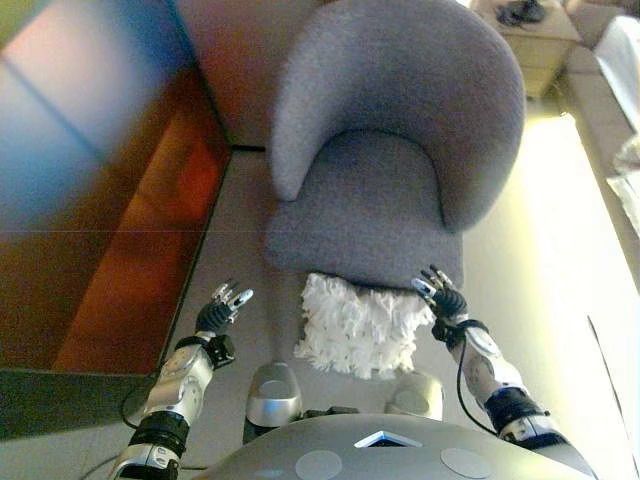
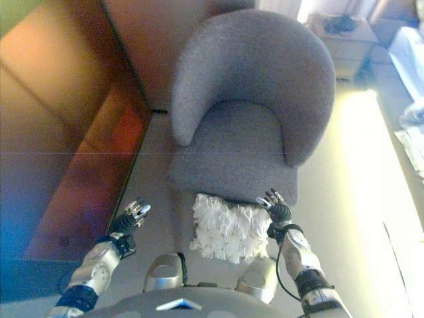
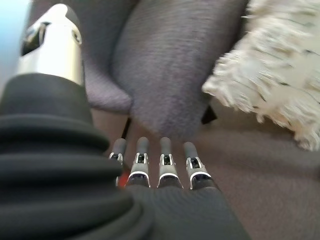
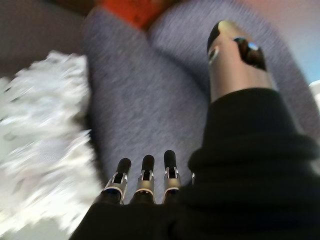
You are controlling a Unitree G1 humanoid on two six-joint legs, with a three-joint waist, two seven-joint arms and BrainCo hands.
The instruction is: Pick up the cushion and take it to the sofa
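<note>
Both hands flank the cushion, neither holding it.

The white shaggy cushion leans on the floor against the grey armchair front. The right hand hovers just beside its edge, the left hand well apart, both with fingers straight and empty, apparently placed for a 2-sided grasp.

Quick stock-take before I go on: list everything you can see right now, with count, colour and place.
cushion: one, white and shaggy, on the floor against the armchair's front edge, between the two hands
armchair: one, grey, straight ahead
floor: beige carpet
cabinet: one, pale, far right behind the armchair, a dark item on top
left robot hand: open, left of the cushion, clear of it
right robot hand: open, at the cushion's right corner
</note>
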